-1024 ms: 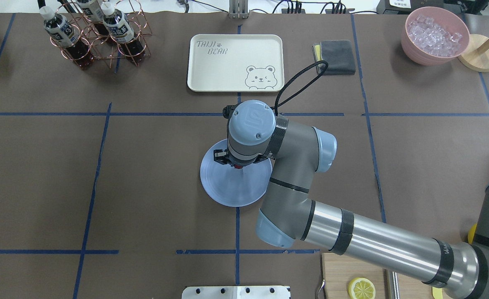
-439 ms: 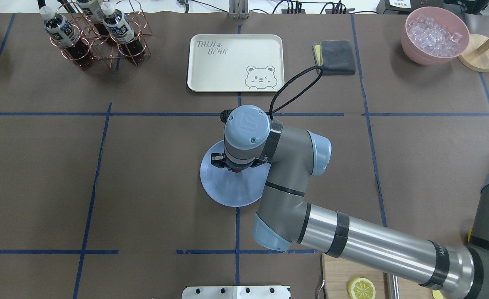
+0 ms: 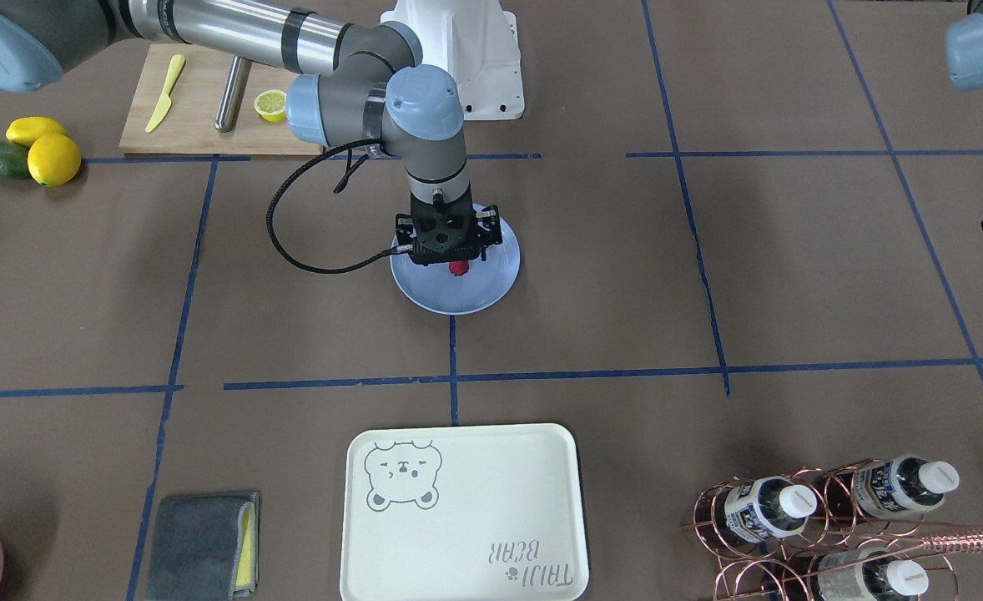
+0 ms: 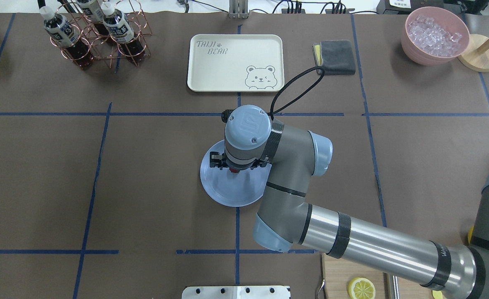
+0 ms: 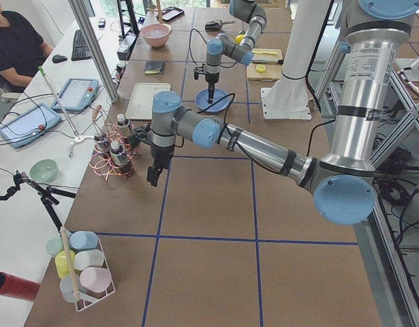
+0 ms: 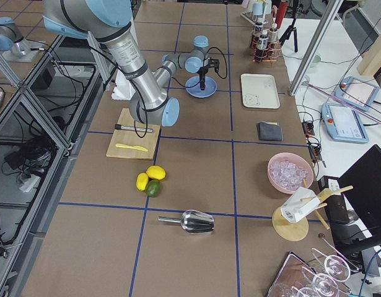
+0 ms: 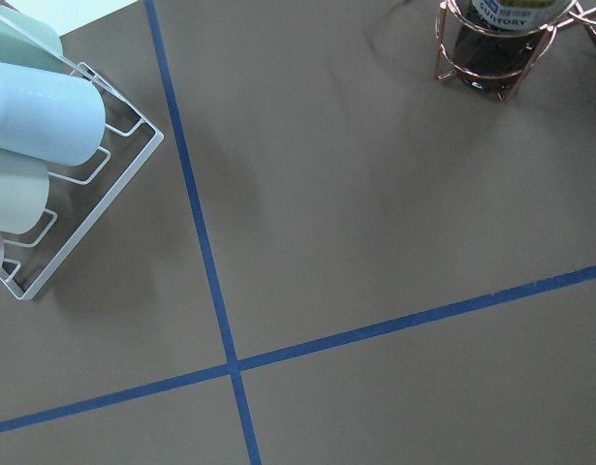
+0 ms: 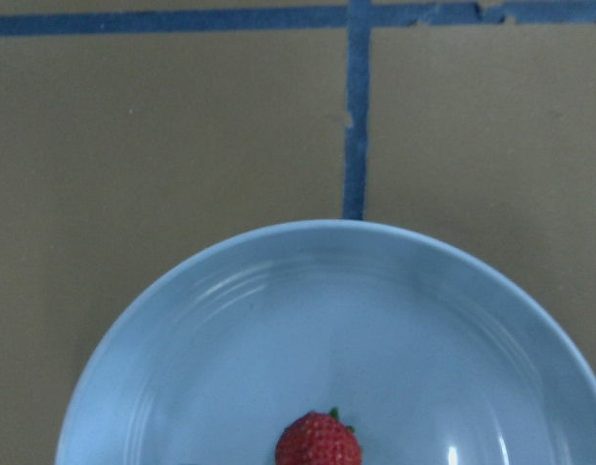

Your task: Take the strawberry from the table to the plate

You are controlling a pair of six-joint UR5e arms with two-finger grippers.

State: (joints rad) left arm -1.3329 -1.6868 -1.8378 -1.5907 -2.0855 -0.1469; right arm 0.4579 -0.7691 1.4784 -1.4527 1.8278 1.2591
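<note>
One small dark-red bumpy strawberry (image 8: 318,442) lies on the round pale blue glossy plate (image 8: 230,320), near the dish's middle. A green leaf tip shows at the berry's upper right in the right wrist view. The right tool (image 3: 451,253) hangs straight down over it, a little left of centre in the front view. Its jaws are spread wide and hold nothing. The berry shows just beneath them, and I can't make out whether a fingertip touches it. The plate sits on the brown paper-covered table (image 3: 625,275), with a blue tape line (image 8: 356,116) running up from its rim.

The left tool (image 5: 154,178) hangs above bare table, left of centre in the left-side view, near the copper wire rack (image 5: 100,163). Its jaws stand wide apart.

Counting round the table, there is one strawberry and one plate. Two whole yellow lemons (image 3: 53,159) sit against one green avocado (image 3: 3,159) at the upper left of the front view. One lemon half (image 3: 270,103) and one yellow knife (image 3: 164,93) lie on the wooden cutting board (image 3: 199,125). One cream bear-print tray (image 3: 475,517) is at bottom centre and one folded grey cloth (image 3: 195,547) at lower left. Three dark bottles (image 3: 763,507) stand in the rack at lower right.
</note>
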